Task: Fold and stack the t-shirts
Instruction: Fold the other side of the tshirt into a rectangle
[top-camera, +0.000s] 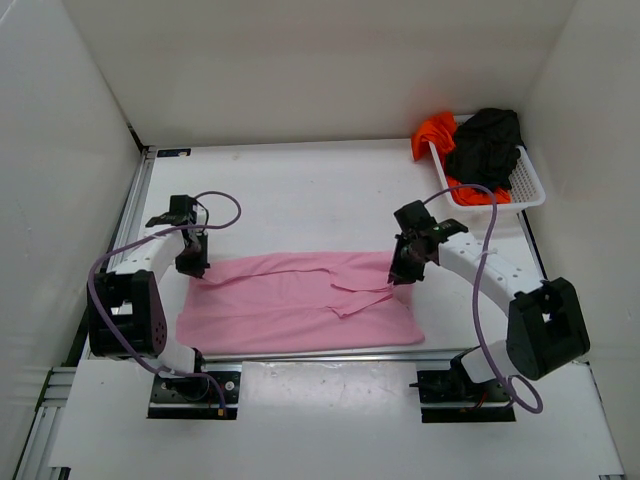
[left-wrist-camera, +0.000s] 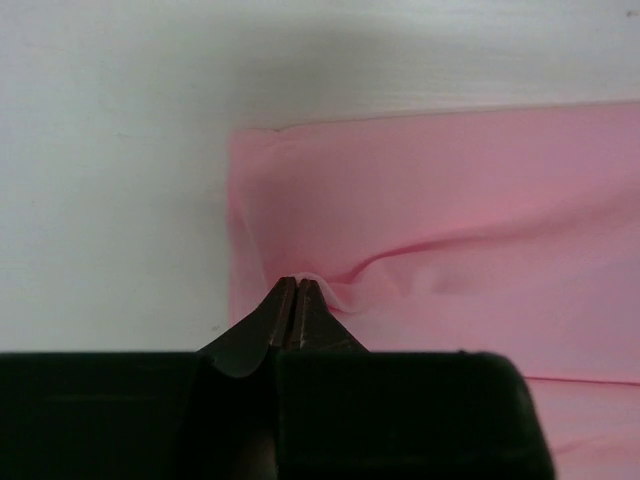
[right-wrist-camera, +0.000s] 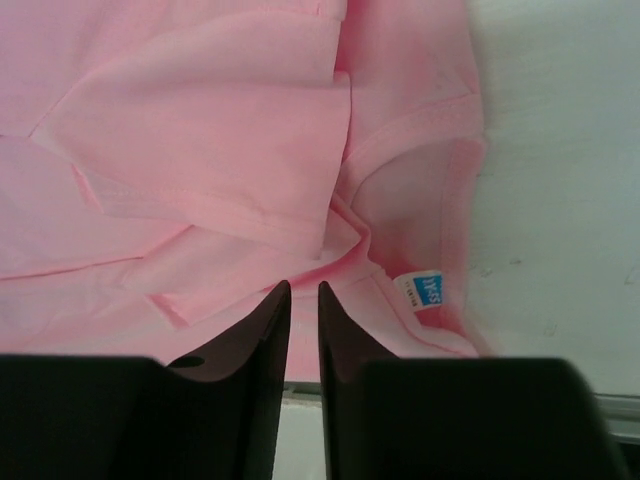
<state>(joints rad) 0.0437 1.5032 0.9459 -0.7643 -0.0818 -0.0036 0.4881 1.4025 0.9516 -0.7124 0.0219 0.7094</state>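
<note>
Pinching pink t-shirt (top-camera: 300, 300) edge in left gripper (left-wrist-camera: 295, 285), anchoring it flat; hovering right gripper (right-wrist-camera: 303, 290) over collar (right-wrist-camera: 420, 150), jaws slightly parted, empty.

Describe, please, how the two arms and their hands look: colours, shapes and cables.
The left arm and the right arm have white links and bulky black joint housings. A thin purple cable loops along each. The left hand and the right hand are black; seen close, the fingers are dark, flat and taper to narrow tips. I see no markings.
</note>
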